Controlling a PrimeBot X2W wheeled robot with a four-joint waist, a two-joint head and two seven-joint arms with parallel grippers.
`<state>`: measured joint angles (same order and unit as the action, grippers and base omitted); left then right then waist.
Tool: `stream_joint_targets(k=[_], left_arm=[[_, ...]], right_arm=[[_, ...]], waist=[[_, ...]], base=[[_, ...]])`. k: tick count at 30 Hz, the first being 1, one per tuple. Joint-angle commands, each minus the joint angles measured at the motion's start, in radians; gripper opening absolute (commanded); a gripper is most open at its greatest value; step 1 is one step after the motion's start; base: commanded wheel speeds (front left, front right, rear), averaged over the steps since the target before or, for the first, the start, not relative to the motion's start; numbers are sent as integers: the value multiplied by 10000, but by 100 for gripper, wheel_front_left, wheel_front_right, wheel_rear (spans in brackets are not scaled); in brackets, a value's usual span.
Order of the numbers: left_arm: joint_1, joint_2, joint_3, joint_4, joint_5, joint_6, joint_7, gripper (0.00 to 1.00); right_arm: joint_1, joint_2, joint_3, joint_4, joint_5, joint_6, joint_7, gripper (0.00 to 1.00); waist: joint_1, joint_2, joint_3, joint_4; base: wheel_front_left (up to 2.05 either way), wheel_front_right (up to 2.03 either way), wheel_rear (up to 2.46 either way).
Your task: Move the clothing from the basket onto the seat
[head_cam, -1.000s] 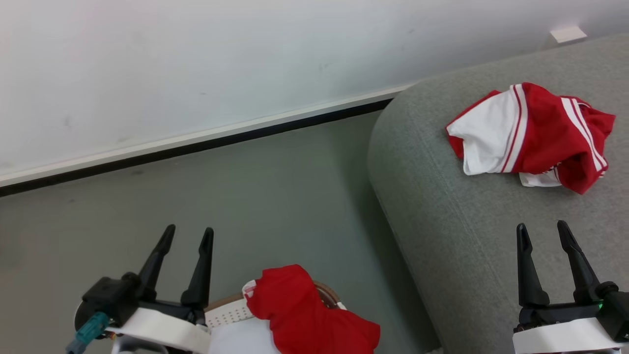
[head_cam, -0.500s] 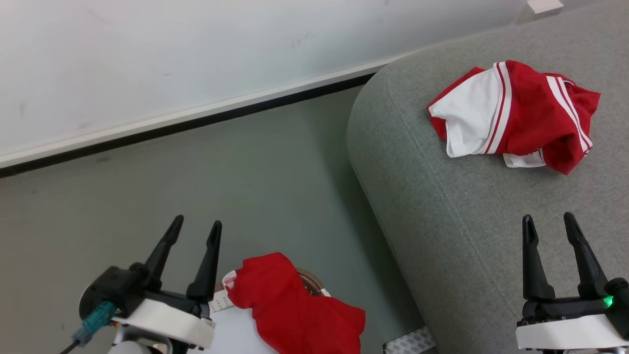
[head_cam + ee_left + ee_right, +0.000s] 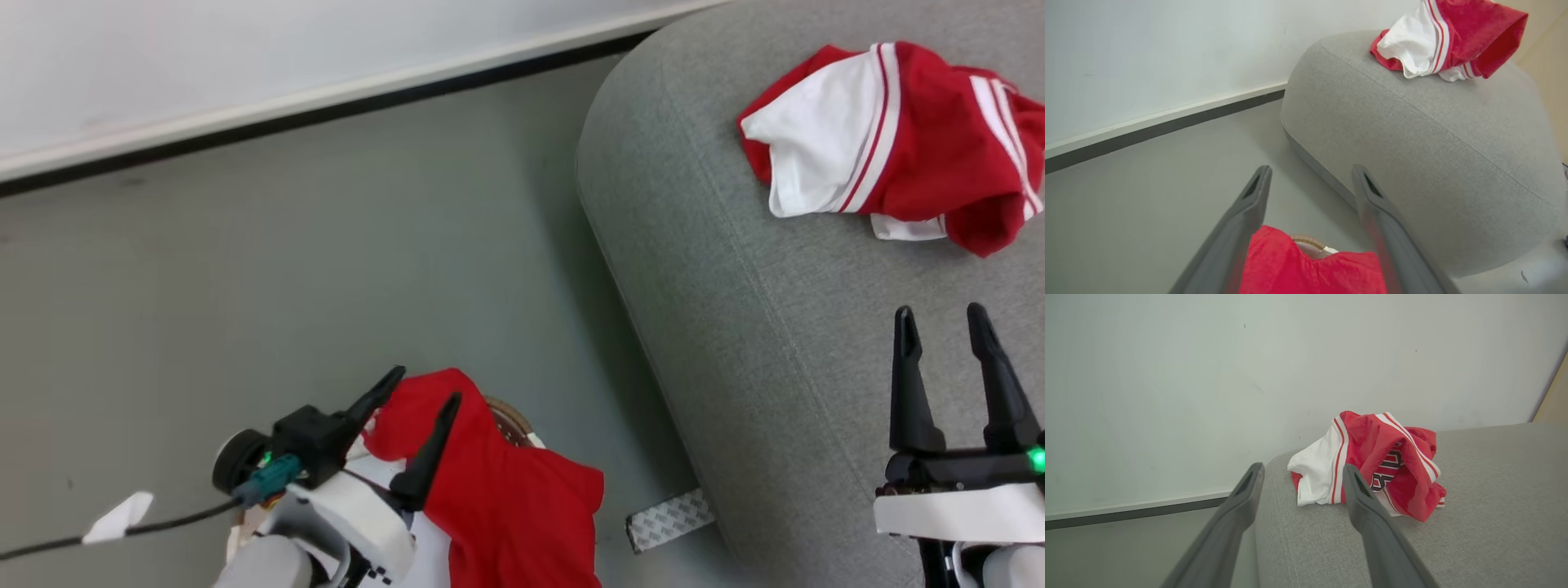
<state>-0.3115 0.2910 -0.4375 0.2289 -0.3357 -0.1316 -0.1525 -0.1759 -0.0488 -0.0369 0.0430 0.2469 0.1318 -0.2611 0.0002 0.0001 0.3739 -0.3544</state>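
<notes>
- The seat (image 3: 775,343) fills the right side of the head view. Its broad grey top is the drop place, so it lies close to both arms.
- The red-and-white garment (image 3: 890,139) lies crumpled on the seat's top at the upper right. It looks already delivered, and nothing grips it.
- The plain red garment (image 3: 506,506), at the lower centre, drapes over the basket's edge and spills outward. That leaves a raised fold that should be easy to pinch.
- The basket (image 3: 508,418) stands on the floor near the seat's base, mostly hidden under the fabric, with a bit of tan rim showing.
- The left gripper (image 3: 426,385) hangs over that raised fold with its jaws spread wide and empty, seemingly lined up for the pick.
- The right gripper (image 3: 939,313), at the lower right, is likewise spread and empty above the seat, apparently idle.
</notes>
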Motion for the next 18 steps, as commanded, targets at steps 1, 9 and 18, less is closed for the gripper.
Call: stream_joint_targets(k=[1,9,18], left_arm=[[-209,117,-115,94,-96,13,95,100],[-1474,539,-1735,1166,-557,12,582,100],[-2787,625,-3322,2720,-1154,10,1083,100]], right_arm=[[-163,1,-32,-62,58,-22,-27,100],[-628,1,-304,-324,196,-22,-27,100],[-953,3,-666,-647,331,-22,-27,100]], waist=[[-2,-1,350,21],[-2,-1,1515,2],[-2,-1,2540,-124]], base=[[0,0,0],[0,0,0],[0,0,0]])
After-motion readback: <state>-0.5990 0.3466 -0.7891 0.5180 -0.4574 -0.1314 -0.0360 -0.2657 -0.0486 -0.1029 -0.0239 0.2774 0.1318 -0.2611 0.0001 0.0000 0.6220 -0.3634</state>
